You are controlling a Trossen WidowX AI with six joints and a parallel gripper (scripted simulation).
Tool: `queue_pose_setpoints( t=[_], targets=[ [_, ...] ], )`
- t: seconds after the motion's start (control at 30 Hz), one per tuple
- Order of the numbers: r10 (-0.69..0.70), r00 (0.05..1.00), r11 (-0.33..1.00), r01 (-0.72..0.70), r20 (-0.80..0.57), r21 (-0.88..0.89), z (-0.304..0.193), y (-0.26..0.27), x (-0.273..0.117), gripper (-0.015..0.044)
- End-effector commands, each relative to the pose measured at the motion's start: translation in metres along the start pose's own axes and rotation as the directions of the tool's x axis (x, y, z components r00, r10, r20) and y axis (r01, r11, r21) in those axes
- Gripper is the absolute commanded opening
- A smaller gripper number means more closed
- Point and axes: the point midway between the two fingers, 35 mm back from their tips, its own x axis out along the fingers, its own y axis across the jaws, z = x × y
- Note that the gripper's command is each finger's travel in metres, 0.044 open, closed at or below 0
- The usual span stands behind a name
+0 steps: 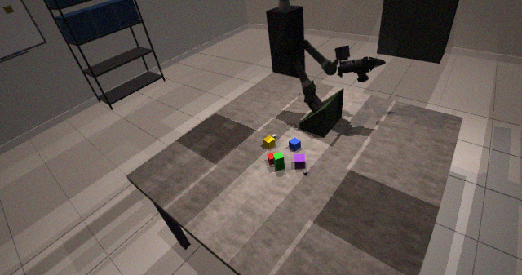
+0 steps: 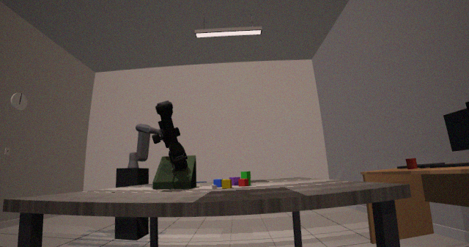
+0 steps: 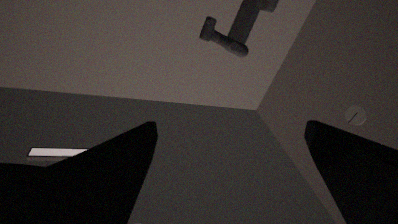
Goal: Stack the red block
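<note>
The red block [image 1: 271,158] [image 2: 243,182] lies on the table, close beside the green tower [image 1: 279,161] [image 2: 245,175]. In the top view the tower hides part of it; whether they touch cannot be told. The green tower stands upright, taller than the single blocks. My gripper [image 1: 382,62] [image 3: 229,128] is open, with nothing between its fingers in the wrist view. It is held high, far from the blocks, and points away from them toward the wall and ceiling.
A yellow block [image 1: 268,142] [image 2: 226,184], a blue block [image 1: 294,144] [image 2: 218,182] and a purple block [image 1: 299,161] [image 2: 234,181] stand around the tower. A small white object [image 2: 214,187] is near the yellow block, a small dark one [image 1: 305,173] near the purple. A green wedge [image 1: 331,113] [image 2: 161,175] bears the arm.
</note>
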Motion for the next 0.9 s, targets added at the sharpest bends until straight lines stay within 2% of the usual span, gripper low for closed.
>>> queue_pose_setpoints(
  t=[0.0,0.13,0.4,0.6,0.87],
  targets=[
    [0.003,1.000,1.000,-0.003,0.000,0.007,0.000,0.001,0.000,0.0426],
    [0.072,0.997,0.988,-0.072,0.005,0.135,-0.002,0.030,0.004,0.0440],
    [0.237,0.963,0.880,-0.270,0.131,0.392,0.014,0.094,0.009,0.0440],
    [0.356,0.897,0.680,-0.442,0.262,0.585,0.035,0.153,0.002,0.0440],
    [0.496,0.760,0.309,-0.607,0.421,0.732,0.060,0.230,-0.028,0.0440]
  ],
)
